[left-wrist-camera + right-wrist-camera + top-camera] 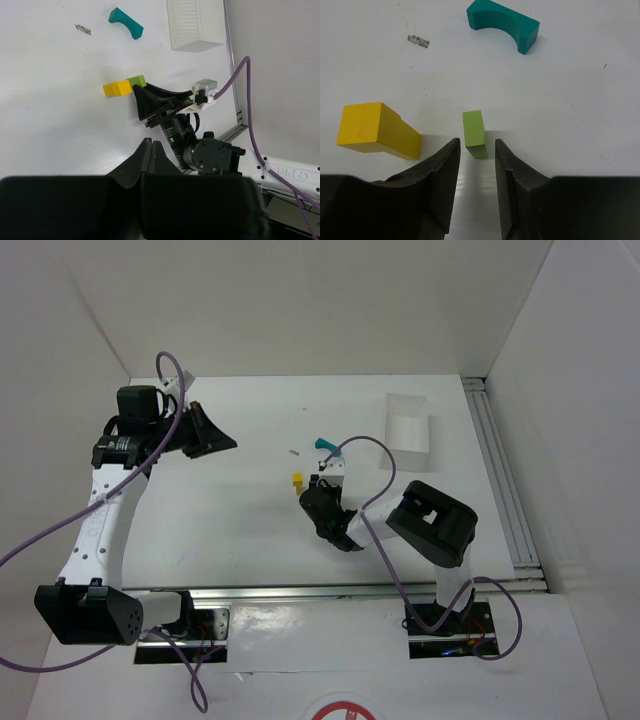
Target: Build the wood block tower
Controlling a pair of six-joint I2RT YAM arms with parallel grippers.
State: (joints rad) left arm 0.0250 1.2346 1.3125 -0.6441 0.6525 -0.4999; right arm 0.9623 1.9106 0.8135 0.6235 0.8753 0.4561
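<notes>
Post: small lime-green wooden block [474, 131], not discernible from above.
Right gripper [476, 146]: part open, astride it, empty.
Left gripper [148, 145]: closed, empty.

One arch [502, 25], one yellow post [375, 130], one green post [475, 134], one tray [195, 20].

Right tool [476, 146] parted, left [152, 144] seemingly closed

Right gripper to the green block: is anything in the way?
Nothing visible. The green block sits right at the mouth of the right gripper, whose jaws stand open with a small gap on either side of it. The yellow block is off to the left, apart from it, and the teal arch lies farther on.
</notes>
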